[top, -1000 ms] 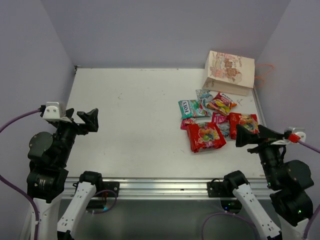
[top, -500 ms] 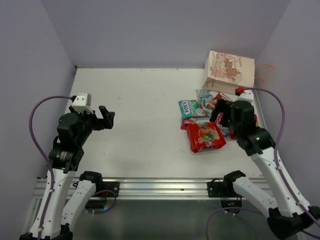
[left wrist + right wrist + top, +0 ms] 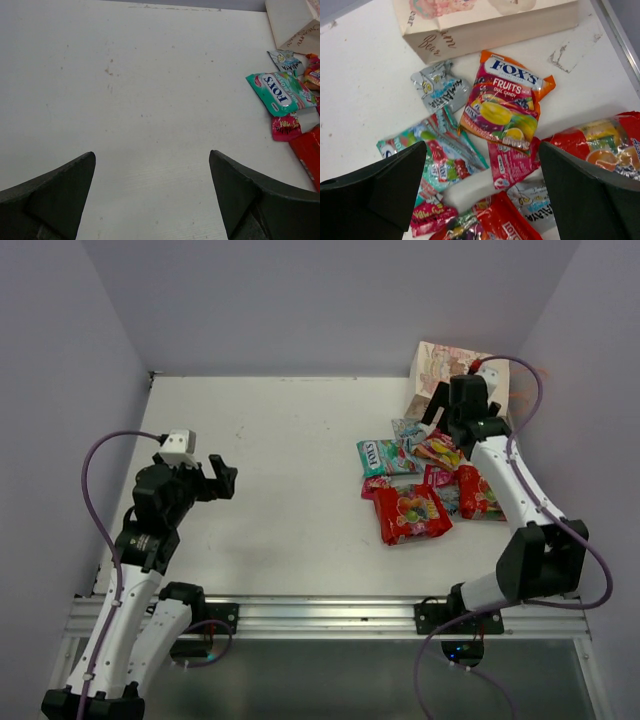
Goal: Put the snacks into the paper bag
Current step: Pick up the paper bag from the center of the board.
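The snacks lie in a pile at the right of the table: a teal-white FOX'S packet point(image 3: 380, 456) point(image 3: 280, 92) point(image 3: 437, 160), a multicoloured FOX'S packet point(image 3: 440, 448) point(image 3: 505, 107), a large red packet point(image 3: 412, 512) point(image 3: 505, 225), a second red one point(image 3: 478, 490) point(image 3: 605, 150), two magenta ones point(image 3: 512, 162) and two light blue ones point(image 3: 437, 90). The paper bag point(image 3: 440, 365) point(image 3: 485, 20) lies just behind them. My right gripper point(image 3: 445, 415) point(image 3: 482, 145) is open and empty above the pile, near the bag. My left gripper point(image 3: 222, 478) point(image 3: 152, 154) is open and empty over bare table at the left.
The bag's orange cord handle point(image 3: 530, 375) lies against the right wall. The table's right edge rail point(image 3: 620, 30) runs close to the bag and the packets. Lavender walls enclose the table on three sides. A metal rail point(image 3: 320, 612) runs along the front.
My right arm has swung from the near right edge out over the snack pile up to the bag. My left arm has reached a little forward and to the right. The packets have not moved.
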Controlling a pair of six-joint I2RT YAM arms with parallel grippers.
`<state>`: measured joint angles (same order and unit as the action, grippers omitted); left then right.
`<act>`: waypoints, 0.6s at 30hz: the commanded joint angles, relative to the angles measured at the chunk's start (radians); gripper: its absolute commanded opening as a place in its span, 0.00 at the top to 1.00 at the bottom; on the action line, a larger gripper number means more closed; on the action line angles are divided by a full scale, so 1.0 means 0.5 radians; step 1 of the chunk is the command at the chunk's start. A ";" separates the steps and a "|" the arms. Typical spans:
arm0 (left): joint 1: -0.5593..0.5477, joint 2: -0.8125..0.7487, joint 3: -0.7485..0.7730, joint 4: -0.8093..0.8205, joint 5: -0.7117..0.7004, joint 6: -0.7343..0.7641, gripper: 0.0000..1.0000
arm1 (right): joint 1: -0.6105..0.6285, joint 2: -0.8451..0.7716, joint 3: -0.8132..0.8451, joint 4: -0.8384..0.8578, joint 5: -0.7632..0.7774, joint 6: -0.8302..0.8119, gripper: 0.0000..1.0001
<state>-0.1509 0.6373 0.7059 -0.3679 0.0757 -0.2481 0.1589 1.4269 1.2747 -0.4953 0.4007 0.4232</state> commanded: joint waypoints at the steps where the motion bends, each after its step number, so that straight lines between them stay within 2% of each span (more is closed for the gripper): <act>1: 0.013 -0.035 -0.025 0.116 0.023 0.027 0.00 | -0.158 0.143 0.117 0.229 -0.123 0.043 0.01; 8: 0.010 -0.050 -0.040 0.132 0.060 0.018 0.00 | -0.593 0.468 0.251 0.420 -0.360 0.181 0.01; 18: -0.036 -0.050 -0.053 0.122 0.076 0.018 0.00 | -0.858 0.827 0.469 0.564 -0.442 0.181 0.02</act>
<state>-0.1612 0.6159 0.6888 -0.3561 0.0994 -0.2466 -0.2504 1.8164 1.4467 -0.2821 0.2115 0.4953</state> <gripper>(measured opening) 0.997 0.985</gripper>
